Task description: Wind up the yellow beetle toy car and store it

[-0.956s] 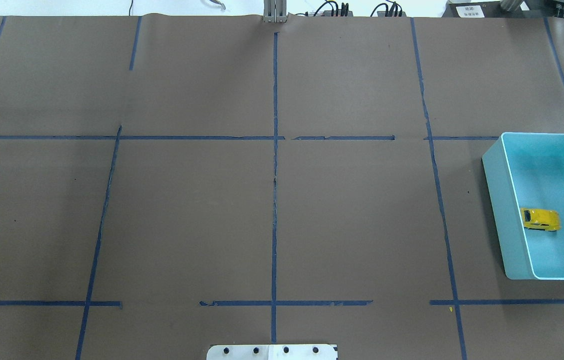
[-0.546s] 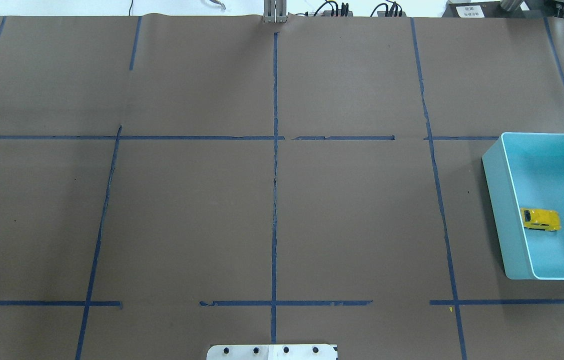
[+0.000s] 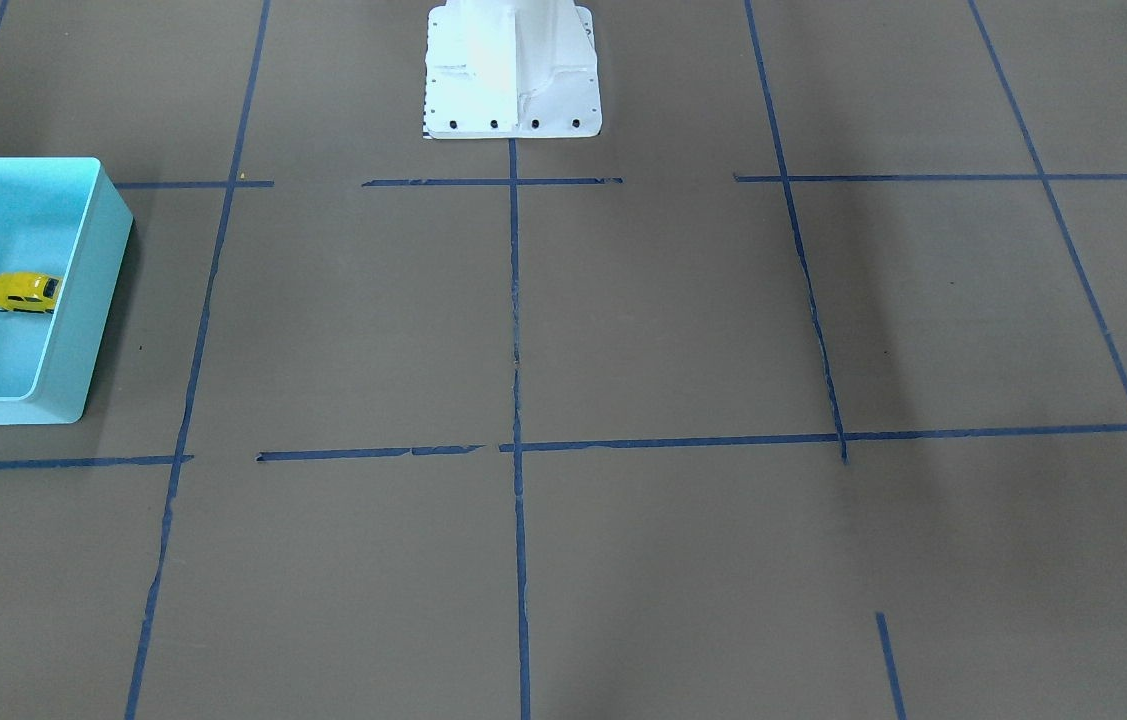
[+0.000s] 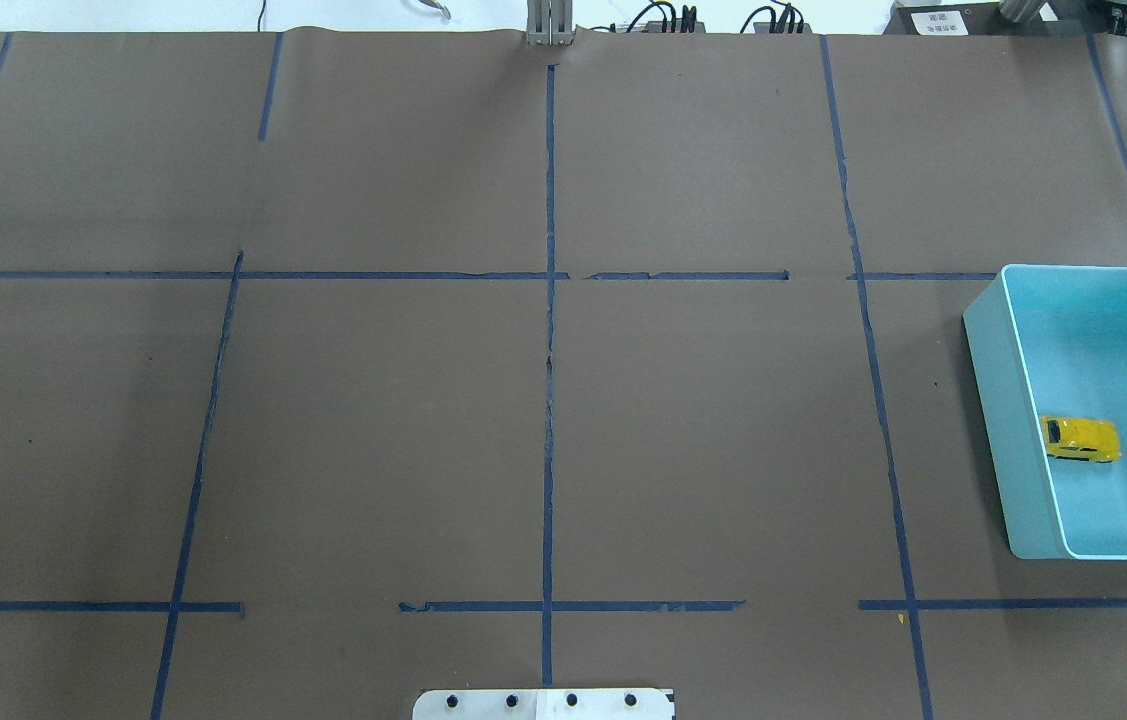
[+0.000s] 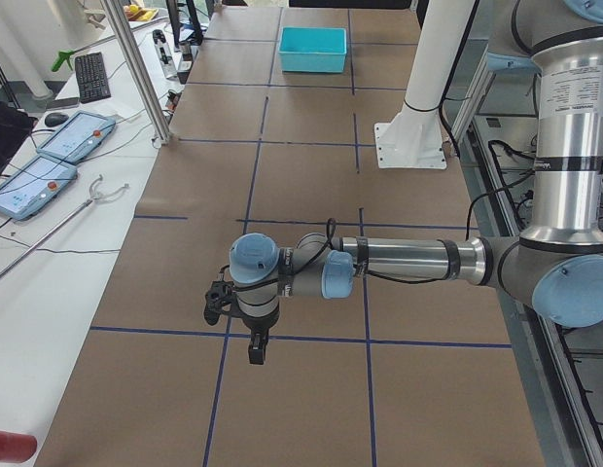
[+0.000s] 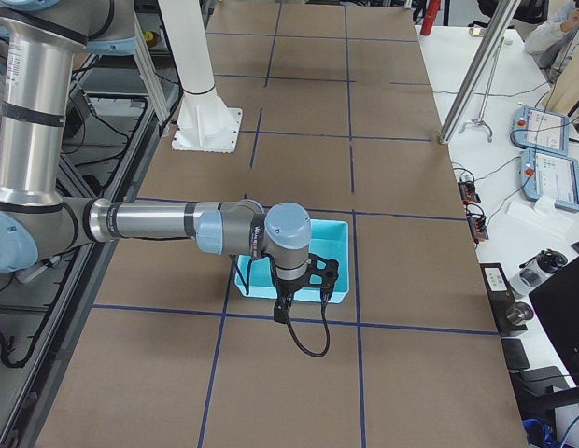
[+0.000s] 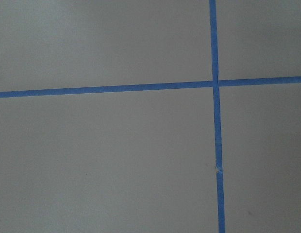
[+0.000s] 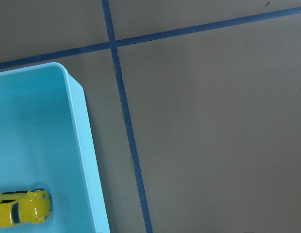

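The yellow beetle toy car (image 4: 1080,439) lies inside the turquoise bin (image 4: 998,400) at the table's right edge, close to the bin's left wall. The car also shows in the front-facing view (image 3: 22,292) and the right wrist view (image 8: 22,208). My right gripper (image 6: 282,315) hangs above the table next to the bin (image 6: 338,280), seen only in the right side view. My left gripper (image 5: 255,352) hangs over the far left of the table, seen only in the left side view. I cannot tell whether either is open or shut.
Brown paper with blue tape lines (image 4: 548,400) covers the table. The robot's white base (image 3: 511,70) stands at the middle of the near edge. Tablets, a keyboard and cables (image 5: 63,136) lie on the side bench beyond the table.
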Controlling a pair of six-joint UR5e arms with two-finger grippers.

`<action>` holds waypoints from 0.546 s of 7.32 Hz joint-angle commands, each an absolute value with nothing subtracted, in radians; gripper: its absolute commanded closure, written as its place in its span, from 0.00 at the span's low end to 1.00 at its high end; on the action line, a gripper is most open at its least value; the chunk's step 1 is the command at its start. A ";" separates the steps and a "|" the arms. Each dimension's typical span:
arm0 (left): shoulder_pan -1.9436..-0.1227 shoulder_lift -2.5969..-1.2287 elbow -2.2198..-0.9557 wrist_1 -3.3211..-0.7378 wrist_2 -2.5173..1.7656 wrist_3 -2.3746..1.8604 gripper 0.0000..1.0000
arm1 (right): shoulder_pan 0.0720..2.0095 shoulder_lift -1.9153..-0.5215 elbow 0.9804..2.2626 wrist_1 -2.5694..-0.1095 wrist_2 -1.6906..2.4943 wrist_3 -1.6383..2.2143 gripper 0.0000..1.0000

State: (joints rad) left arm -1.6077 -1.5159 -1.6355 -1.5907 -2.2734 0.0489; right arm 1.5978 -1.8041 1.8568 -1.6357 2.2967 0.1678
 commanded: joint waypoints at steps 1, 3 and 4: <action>-1.608 -1.517 -1.634 -1.591 -2.273 0.049 0.00 | 1.604 -1.819 1.853 -1.635 2.301 0.128 0.00; -1.608 -1.517 -1.637 -1.591 -2.273 0.048 0.00 | 1.612 -1.827 1.850 -1.637 2.301 0.080 0.00; -1.608 -1.517 -1.637 -1.591 -2.273 0.048 0.00 | 1.614 -1.832 1.850 -1.637 2.301 0.080 0.00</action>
